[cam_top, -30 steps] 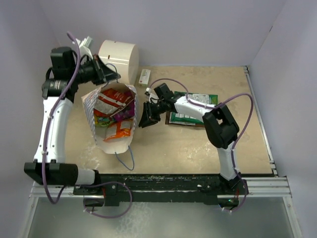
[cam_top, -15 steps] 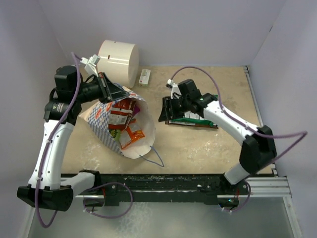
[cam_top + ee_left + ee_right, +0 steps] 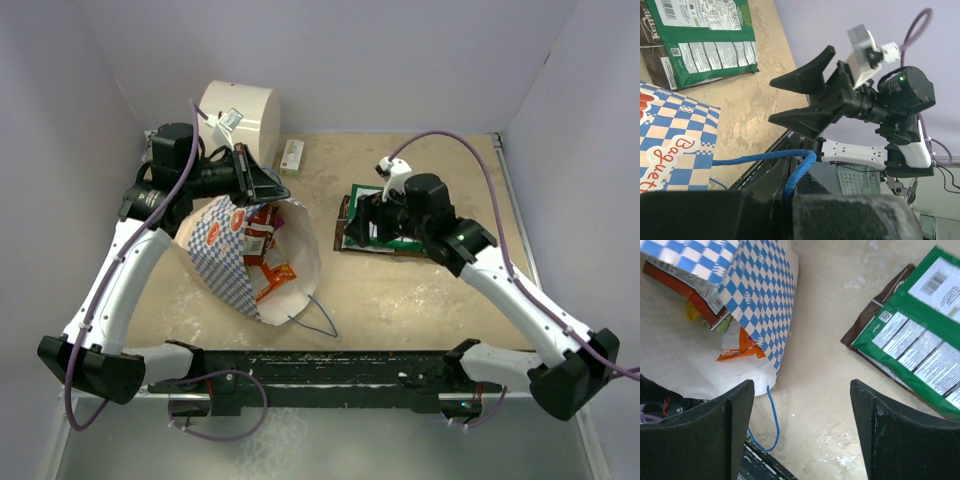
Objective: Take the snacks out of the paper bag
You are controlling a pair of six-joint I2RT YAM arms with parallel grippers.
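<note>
- Fingers (image 3: 715, 435) of right gripper (image 3: 801, 400): spread, grasping nothing, over bare worktop (image 3: 830, 370); likely poised to reach in.
- Paper bag (image 3: 225, 265): tipped, mouth towards near edge, orange packet (image 3: 272, 282) and others inside.
- Green packet (image 3: 920, 335) on brown packet (image 3: 862, 330): already out.
- Left gripper (image 3: 270, 190): clenched on bag's blue cord handle, apparently steadying it.
- Pale lilac walls enclose the beige worktop.

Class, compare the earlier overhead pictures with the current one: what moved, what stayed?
The left hand, gripping the paper bag, swung right, tilting the bag rightward. The right hand, open, drew back from the bag to above the green packet. The brown packet, cylinder and box stayed put.
</note>
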